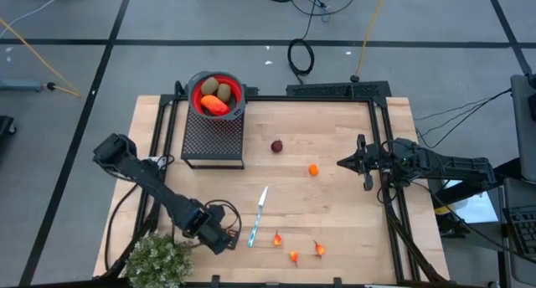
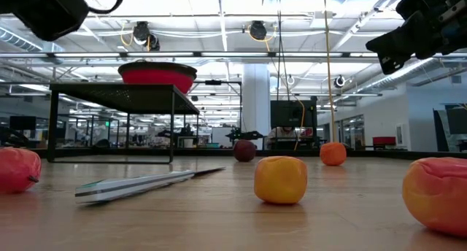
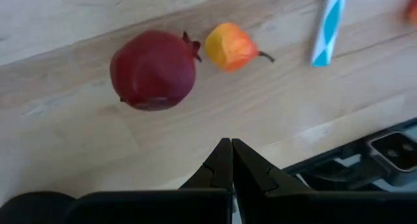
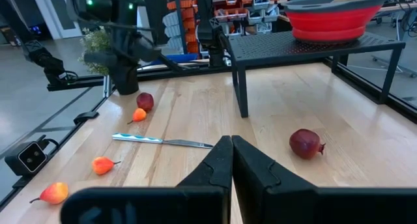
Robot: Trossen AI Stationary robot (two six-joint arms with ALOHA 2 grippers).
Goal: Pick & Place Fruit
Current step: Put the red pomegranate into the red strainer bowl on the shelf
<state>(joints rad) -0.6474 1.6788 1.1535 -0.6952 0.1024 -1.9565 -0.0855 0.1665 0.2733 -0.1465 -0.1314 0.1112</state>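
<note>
Wooden table (image 1: 335,204), seen from above. Red bowl (image 1: 217,94) sits on a black mesh stand (image 1: 213,139) in the upper left of the tabletop; it holds two olive-brown ovals (image 1: 210,87) and an elongated orange-red fruit (image 1: 215,105).

Loose fruit on the wood: dark-red ball (image 1: 276,146) near centre, orange ball (image 1: 313,169) just right of it and lower, and three small red-orange pieces (image 1: 294,256) along the bottom centre. A knife with a light blue handle (image 1: 257,217) lies beside them, blade toward the upper right.

Left gripper (image 1: 226,239) is low in the frame, bottom left, next to a bushy grey-green plant (image 1: 157,261). Its wrist view shows the fingertips (image 3: 221,160) pressed together, gripping nothing, above a dark-red fruit (image 3: 155,70) touching a small orange-yellow one (image 3: 229,46).

Right gripper (image 1: 343,163) hangs at the right edge of the table, tips pointing left toward the orange ball; its fingers (image 4: 222,157) are likewise closed tight and empty.

No readable lettering or brand marks anywhere.
</note>
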